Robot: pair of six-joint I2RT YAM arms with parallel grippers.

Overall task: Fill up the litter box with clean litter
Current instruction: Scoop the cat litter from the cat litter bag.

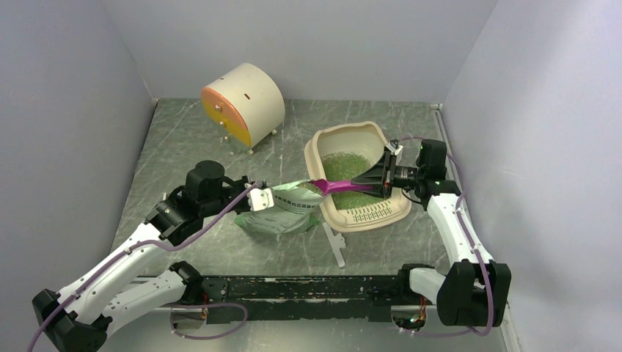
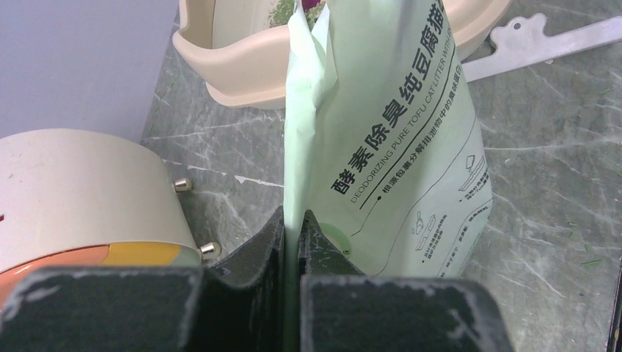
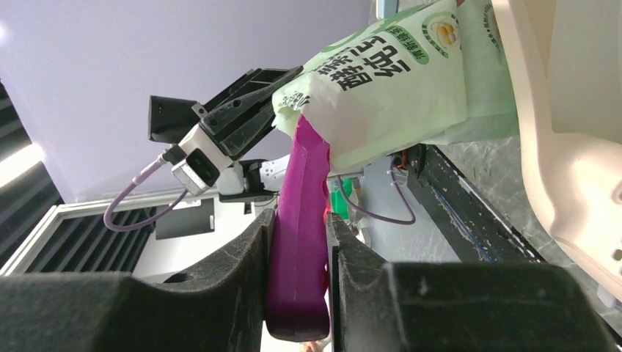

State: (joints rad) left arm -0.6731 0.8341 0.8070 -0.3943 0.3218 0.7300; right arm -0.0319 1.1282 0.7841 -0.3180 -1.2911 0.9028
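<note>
The litter box (image 1: 370, 214) lay directly beneath the right gripper (image 1: 381, 180), its slotted grille ledge on the side nearest the arm bases. The clean litter (image 1: 345, 163) covered part of the box floor as a grainy green bed, just ahead of that gripper's fingertips and a little to their far side. The right gripper was closed narrowly on the handle of a magenta scoop (image 1: 343, 185), fingers pressing its flat sides. The scoop reached out from the fingertips across the box to the rim opposite, where its far end met the mouth of a light-green printed bag (image 1: 287, 211).

The left gripper (image 2: 292, 227) had its jaws pinched almost together on a thin fold at the bag's edge. The bag stretched away from its fingers toward the box, touching the rim, with its lower part slumped on the table under the gripper. A cream half-cylinder cabinet (image 1: 246, 103) with an orange face stood well beyond the left gripper. A pale flat strip (image 1: 336, 246) lay on the table between the two arms, just beside the box's near end.
</note>
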